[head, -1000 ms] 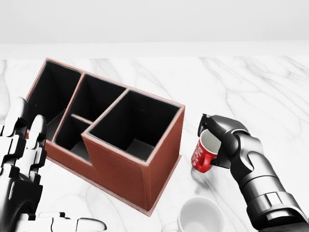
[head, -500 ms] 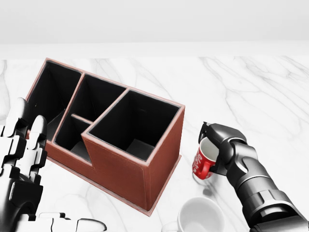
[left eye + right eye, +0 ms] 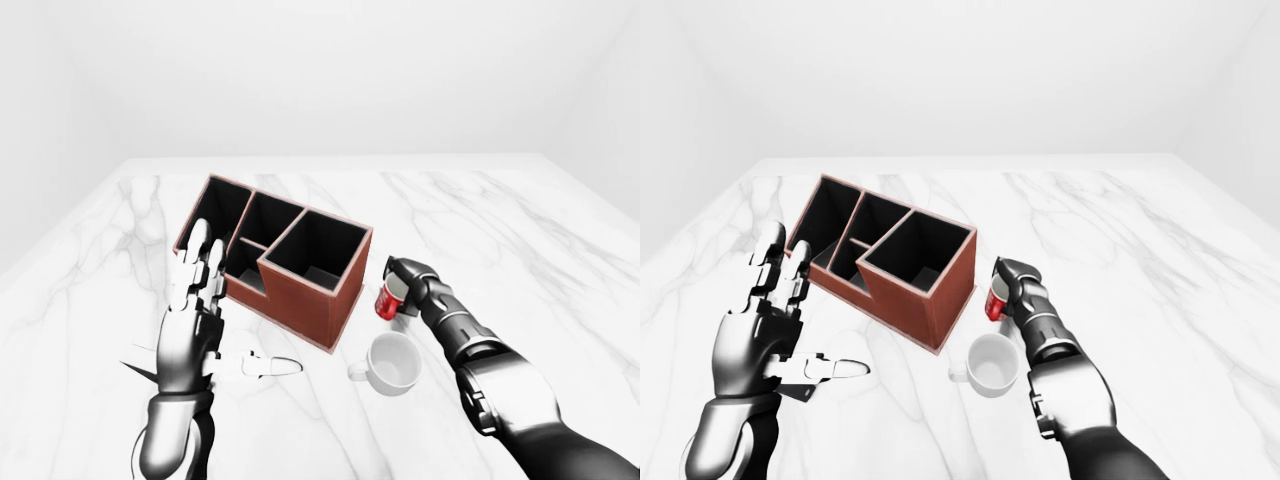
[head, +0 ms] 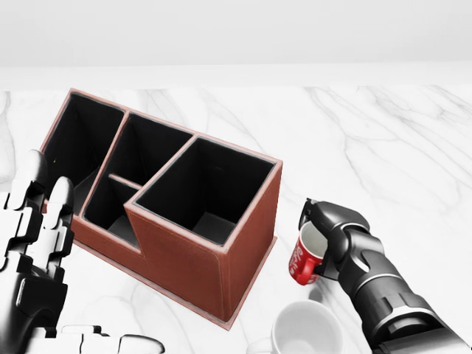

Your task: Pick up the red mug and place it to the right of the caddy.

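Right robot hand (image 4: 322, 240) is clenched around the red mug (image 4: 304, 258), with fingers wrapped over the rim and the far side of the body. The red mug sits just to the right of the caddy (image 4: 166, 195) in the head view, near the caddy's tall right-hand compartment but apart from its wall, and tilted slightly. Whether its base is resting on the desk (image 4: 383, 140) or held just above it cannot be told from these views. Left robot hand (image 3: 195, 320) is released, fingers spread, raised beside the left end of the caddy and holding nothing. Judged step: placement, late in the task, since the red mug is already on the required side of the caddy. The next move calls for bringing the red mug upright, setting its base fully on the desk, then releasing the fingers and lifting the right robot hand clear without dragging the rim. A white mug (image 4: 306, 332) stands on the desk just below the red mug in the head view, close to the right forearm. It is the main obstruction: a withdrawal path low over the desk risks knocking it. The caddy wall limits movement to the left.
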Motion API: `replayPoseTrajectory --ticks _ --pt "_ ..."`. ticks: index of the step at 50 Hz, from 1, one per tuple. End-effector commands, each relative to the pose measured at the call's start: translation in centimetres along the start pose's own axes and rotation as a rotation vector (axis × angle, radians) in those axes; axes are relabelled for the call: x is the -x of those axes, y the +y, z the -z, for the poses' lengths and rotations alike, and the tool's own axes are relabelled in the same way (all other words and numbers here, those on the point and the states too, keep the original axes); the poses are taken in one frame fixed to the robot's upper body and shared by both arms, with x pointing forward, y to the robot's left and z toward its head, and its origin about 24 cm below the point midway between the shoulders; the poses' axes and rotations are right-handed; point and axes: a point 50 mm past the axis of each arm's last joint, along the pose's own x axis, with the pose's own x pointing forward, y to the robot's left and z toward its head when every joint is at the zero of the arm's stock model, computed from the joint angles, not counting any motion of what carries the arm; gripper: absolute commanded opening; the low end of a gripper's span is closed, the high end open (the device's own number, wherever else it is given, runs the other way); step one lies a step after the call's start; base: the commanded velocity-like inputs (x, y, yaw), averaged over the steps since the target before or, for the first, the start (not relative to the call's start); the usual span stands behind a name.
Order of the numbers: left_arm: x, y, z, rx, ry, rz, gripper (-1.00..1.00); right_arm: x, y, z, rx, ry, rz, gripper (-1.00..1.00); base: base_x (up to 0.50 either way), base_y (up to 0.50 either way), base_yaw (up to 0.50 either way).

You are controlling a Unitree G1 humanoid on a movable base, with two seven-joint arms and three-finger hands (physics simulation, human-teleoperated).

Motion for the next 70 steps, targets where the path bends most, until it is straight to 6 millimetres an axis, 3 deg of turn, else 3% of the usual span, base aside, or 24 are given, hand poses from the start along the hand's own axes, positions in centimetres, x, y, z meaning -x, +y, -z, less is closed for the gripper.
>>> replayPoseTrajectory --ticks 1,7,9,11,12,14,15,16,19,22,37,44,64,70 --pt "0.0 -0.1 0.0 0.002 0.002 0.002 1.00 0.0 0.2 -0.1 -0.004 0.002 0.010 -1.00 0.00 0.00 0.00" --pt "0.1 -0.1 0.1 0.003 0.004 0.003 1.00 0.0 0.3 -0.2 -0.006 -0.001 0.009 -0.98 0.00 0.00 0.00" --pt "0.0 -0.1 0.0 0.002 0.000 0.003 1.00 0.0 0.3 -0.3 -0.007 -0.001 0.008 -0.78 0.00 0.00 0.00" --pt "0.0 -0.1 -0.1 0.002 -0.002 0.003 1.00 0.0 0.3 -0.2 -0.005 -0.001 0.004 -0.08 0.00 0.00 0.00" --pt "0.0 -0.1 -0.1 0.003 -0.002 0.002 1.00 0.0 0.3 -0.2 -0.006 -0.001 0.000 0.03 0.00 0.00 0.01" --pt "0.0 0.0 0.0 0.004 -0.001 0.000 1.00 0.0 0.3 -0.2 -0.008 -0.002 0.000 0.44 0.00 0.00 0.00" --pt "0.0 0.0 -0.1 0.004 -0.002 0.000 1.00 0.0 0.3 -0.2 -0.010 -0.001 0.001 0.75 0.00 0.00 0.00" --pt "0.0 0.0 -0.1 0.004 -0.003 0.000 1.00 0.0 0.3 -0.1 -0.010 0.001 0.001 0.87 0.00 0.00 0.00" --pt "0.1 0.0 -0.2 0.006 -0.005 0.001 1.00 0.0 0.4 0.0 -0.007 0.004 0.002 0.87 0.00 0.00 0.00" --pt "0.1 0.0 -0.1 0.006 -0.005 -0.002 1.00 0.0 0.4 0.1 0.000 0.005 -0.002 1.00 0.00 0.00 0.00" --pt "-0.1 0.1 -0.1 0.008 -0.008 -0.002 1.00 0.1 0.1 0.9 0.013 0.018 -0.004 1.00 0.00 0.00 0.00" --pt "-0.2 -0.3 0.4 0.008 0.014 0.007 1.00 0.2 -2.1 2.1 0.001 0.033 0.033 1.00 0.00 0.00 0.00" --pt "-0.2 -0.4 0.7 0.008 0.025 0.008 1.00 0.9 -4.6 5.7 -0.034 0.099 0.072 1.00 0.00 0.00 0.00" --pt "-0.2 -0.3 0.7 0.008 0.027 0.007 1.00 2.3 -8.1 5.2 -0.094 0.001 0.105 1.00 0.00 0.00 0.00"
